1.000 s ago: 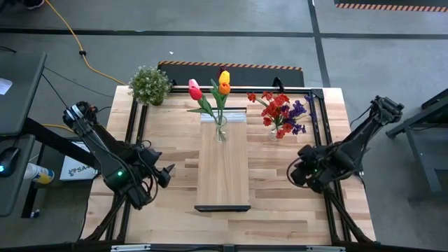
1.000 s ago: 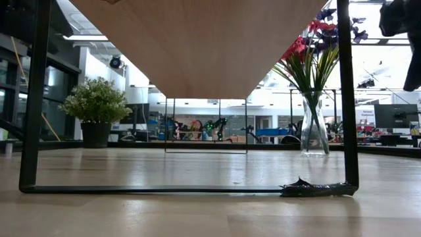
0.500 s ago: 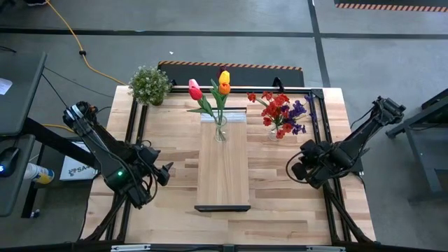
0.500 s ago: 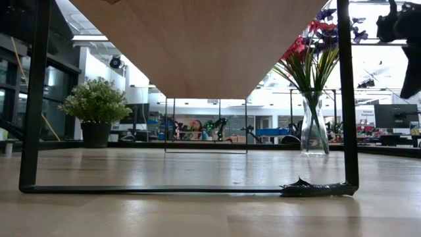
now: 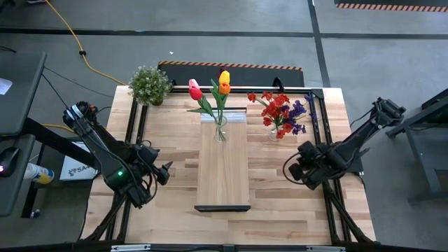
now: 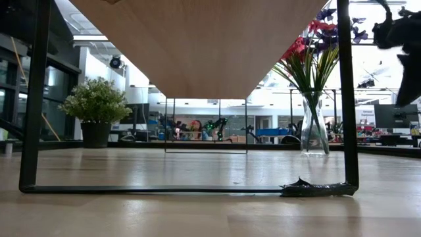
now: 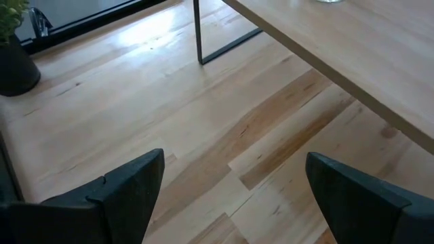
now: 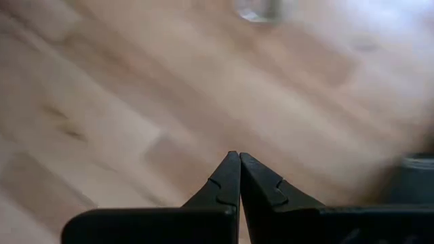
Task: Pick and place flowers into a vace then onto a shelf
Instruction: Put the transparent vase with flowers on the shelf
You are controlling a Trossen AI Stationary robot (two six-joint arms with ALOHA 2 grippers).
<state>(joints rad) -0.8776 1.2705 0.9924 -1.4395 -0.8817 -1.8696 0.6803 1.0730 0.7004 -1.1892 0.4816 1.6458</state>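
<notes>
We see from above a clear glass vase holding tulips in pink, yellow and orange with green leaves. It stands at the far end of the shelf, a long, narrow light-wood plank raised on black end brackets along the middle of the counter.

Just to the right of the shelf, on the counter itself, a second glass vase holds red and purple sprays. A bushy green potted plant sits at the far left corner of the counter, well apart from both vases.

The left end effector hovers over the counter to the left of the shelf, its two dark fingers spread wide with nothing between them. The right end effector is to the right of the shelf, nearer us than the spray vase, its fingers pressed together and empty. Nothing lies between either end effector and the shelf.

The counter is pale butcher-block wood edged by a black frame. From counter height we look under the shelf, past a scrap of dark tape at one bracket foot, into a bright workshop. A grey concrete floor with a yellow cable surrounds the counter.
</notes>
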